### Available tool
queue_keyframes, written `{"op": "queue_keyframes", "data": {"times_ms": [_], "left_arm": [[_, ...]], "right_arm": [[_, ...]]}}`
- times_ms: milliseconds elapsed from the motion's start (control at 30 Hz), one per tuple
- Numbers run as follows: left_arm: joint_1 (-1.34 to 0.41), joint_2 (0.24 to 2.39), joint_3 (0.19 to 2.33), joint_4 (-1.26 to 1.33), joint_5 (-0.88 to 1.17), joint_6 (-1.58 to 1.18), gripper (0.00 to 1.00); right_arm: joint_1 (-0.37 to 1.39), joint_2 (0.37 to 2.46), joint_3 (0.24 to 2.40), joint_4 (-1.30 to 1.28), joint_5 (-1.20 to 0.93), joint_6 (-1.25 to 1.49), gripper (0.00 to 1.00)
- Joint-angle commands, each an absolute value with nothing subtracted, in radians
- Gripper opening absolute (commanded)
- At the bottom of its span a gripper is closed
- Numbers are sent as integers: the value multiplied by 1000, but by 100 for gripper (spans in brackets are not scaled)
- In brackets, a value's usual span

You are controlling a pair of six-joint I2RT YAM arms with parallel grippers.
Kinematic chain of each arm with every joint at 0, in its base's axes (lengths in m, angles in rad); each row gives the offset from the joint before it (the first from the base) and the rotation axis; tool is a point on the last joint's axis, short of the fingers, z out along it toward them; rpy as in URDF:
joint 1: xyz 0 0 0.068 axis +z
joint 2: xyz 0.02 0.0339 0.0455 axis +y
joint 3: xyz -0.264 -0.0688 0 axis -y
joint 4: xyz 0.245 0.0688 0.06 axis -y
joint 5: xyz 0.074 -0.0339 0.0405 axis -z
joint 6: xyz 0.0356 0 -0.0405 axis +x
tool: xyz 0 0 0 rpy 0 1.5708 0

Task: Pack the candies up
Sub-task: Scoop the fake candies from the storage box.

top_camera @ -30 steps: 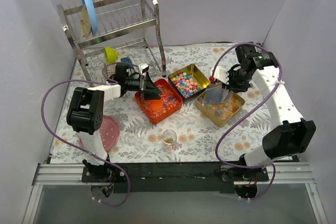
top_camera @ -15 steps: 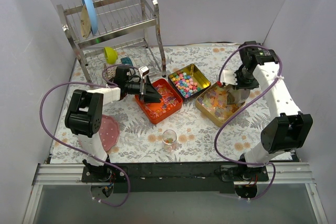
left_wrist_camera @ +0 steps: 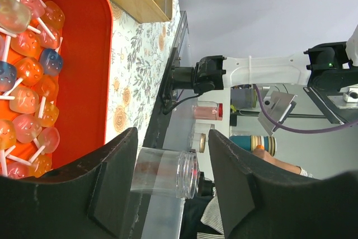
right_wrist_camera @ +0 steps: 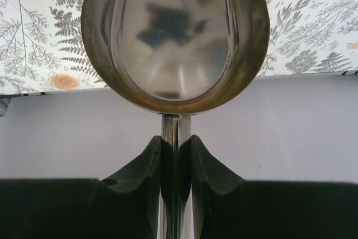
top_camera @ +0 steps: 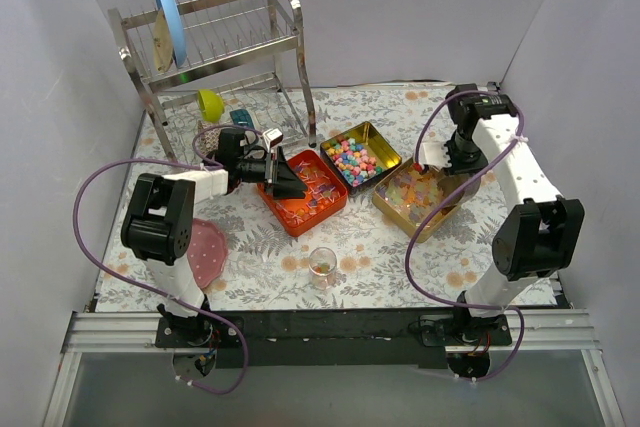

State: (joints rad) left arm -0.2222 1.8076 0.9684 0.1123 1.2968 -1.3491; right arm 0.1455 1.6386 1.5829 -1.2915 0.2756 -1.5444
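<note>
The right gripper point(top_camera: 440, 154) is clamped on the thin handle of a shiny metal spoon point(right_wrist_camera: 176, 32), and the face of the bowl that shows carries no sweet. The left gripper point(left_wrist_camera: 173, 149) is half open with nothing between its fingers. The candies lie in three containers. Clear-wrapped colourful pieces on white sticks point(left_wrist_camera: 25, 76) fill the orange plastic tray point(top_camera: 290, 219) under the left gripper. Orange-yellow translucent jellies point(top_camera: 415, 197) fill the rectangular gold tin point(top_camera: 425, 227) just beside the right gripper, on its near side. Pastel round pellets point(top_camera: 352, 159) fill the square gold tin point(top_camera: 386, 144) between the two grippers. All look light: the pellets are probably hard and apt to roll, the jellies soft and perhaps tacky, the wrapped ones slippery in their film. I judge scooping from beneath suits the loose kinds, while a wrapped piece is best pinched across its body. A small clear plastic cup point(top_camera: 321, 260), well apart from both grippers, looks the likely receiver. Only the right wrist view shows the hold on the handle. Only the left wrist view shows the open gap. The top view alone places each gripper against the tins.
</note>
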Motion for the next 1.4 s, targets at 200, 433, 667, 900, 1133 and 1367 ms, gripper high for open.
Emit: {"op": "queue_keyframes", "data": {"times_ms": [200,433,667,900,1133,1367], "left_arm": [[-224,1749,945,124,1298,-1325,52],[-225,1762,948,126,1299,-1328,52],[-224,1776,963,130,1298,-1331,52],[-225,1784,963,137,1301,-1336,52],[-224,1786,959,140,1307,-1335,52],[-222,1784,957,141,1310,-1335,52]], "right_arm": [[141,1670,1488,-1305,380,-1533,1],[150,1715,1500,-1307,365,-1416,1],[190,1709,1516,-1307,388,-1407,1],[192,1694,1537,-1305,459,-1462,1],[179,1703,1546,-1305,489,-1479,1],[189,1735,1545,-1292,492,-1433,1]]}}
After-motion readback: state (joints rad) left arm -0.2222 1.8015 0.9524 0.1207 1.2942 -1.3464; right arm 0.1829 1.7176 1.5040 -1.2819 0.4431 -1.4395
